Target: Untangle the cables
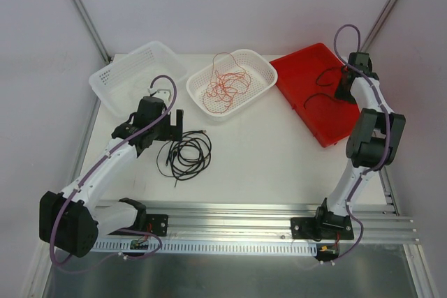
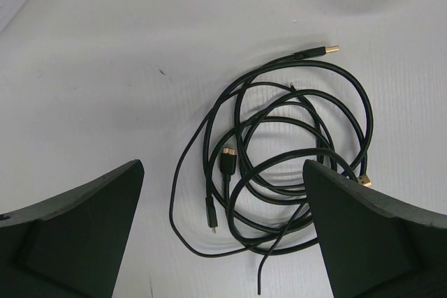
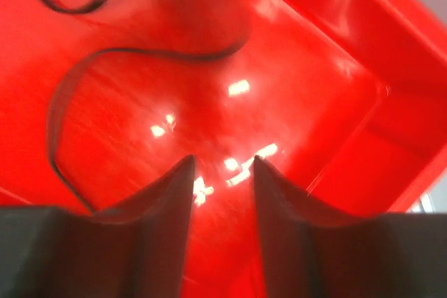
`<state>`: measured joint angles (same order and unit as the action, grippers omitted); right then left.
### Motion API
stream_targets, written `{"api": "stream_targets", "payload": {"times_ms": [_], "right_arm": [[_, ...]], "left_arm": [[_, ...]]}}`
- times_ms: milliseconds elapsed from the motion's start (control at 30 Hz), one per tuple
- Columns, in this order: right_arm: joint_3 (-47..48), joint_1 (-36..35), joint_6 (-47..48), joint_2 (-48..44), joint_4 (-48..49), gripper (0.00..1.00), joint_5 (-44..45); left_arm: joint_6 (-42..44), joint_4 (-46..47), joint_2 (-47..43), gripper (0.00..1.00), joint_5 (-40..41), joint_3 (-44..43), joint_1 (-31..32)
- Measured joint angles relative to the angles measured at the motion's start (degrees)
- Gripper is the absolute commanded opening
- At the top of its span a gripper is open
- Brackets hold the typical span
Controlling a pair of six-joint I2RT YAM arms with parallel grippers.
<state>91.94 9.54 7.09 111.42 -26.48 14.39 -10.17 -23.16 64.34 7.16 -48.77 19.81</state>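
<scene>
A tangle of black cables (image 1: 187, 155) lies on the white table; in the left wrist view (image 2: 279, 151) its loops and gold plugs show between my fingers. My left gripper (image 1: 174, 125) hovers open and empty just above the tangle's left side. A thin red cable (image 1: 227, 85) lies coiled in the middle white basket (image 1: 260, 68). A black cable (image 1: 323, 87) lies in the red bin (image 1: 300, 82); it shows in the right wrist view (image 3: 140, 54). My right gripper (image 3: 223, 165) is inside the red bin, its jaws slightly apart and empty.
An empty white basket (image 1: 115, 78) stands at the back left. Aluminium rails (image 1: 244, 218) run along the near edge between the arm bases. Frame posts rise at both back corners.
</scene>
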Motion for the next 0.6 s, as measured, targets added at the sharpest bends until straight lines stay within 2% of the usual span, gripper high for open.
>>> {"api": "stream_targets", "payload": {"times_ms": [33,133,267,400,433,533,600], "right_arm": [[0.1,0.5,-1.0,0.3,-1.6,0.56,-0.1],[0.3,0.7,-3.2,-0.7,-5.0,0.71,-0.1],[0.3,-0.3,-4.4,-6.0,-7.3,0.78,-0.4],[-2.5,-2.6,-5.1,-16.6,-7.1,0.85,-2.4],[-4.1,-3.6,-5.2,-20.0,-6.7,0.91,-3.4],[-9.3,-5.8,-6.1,-29.7,-6.1,0.99,-7.2],[-13.0,-6.7,-6.8,-35.9,-6.2,0.97,-11.1]], "left_arm": [[0.0,0.0,0.0,0.99,0.0,0.0,0.0],[0.2,0.0,0.0,0.99,0.0,0.0,0.0],[0.2,-0.1,0.0,0.99,0.0,0.0,0.0],[0.2,-0.1,0.0,0.99,0.0,0.0,0.0],[0.2,-0.1,0.0,0.99,0.0,0.0,0.0],[-0.6,-0.4,0.5,0.98,0.0,-0.7,0.0],[-1.7,-1.4,2.5,0.97,-0.2,-3.5,0.0]]}}
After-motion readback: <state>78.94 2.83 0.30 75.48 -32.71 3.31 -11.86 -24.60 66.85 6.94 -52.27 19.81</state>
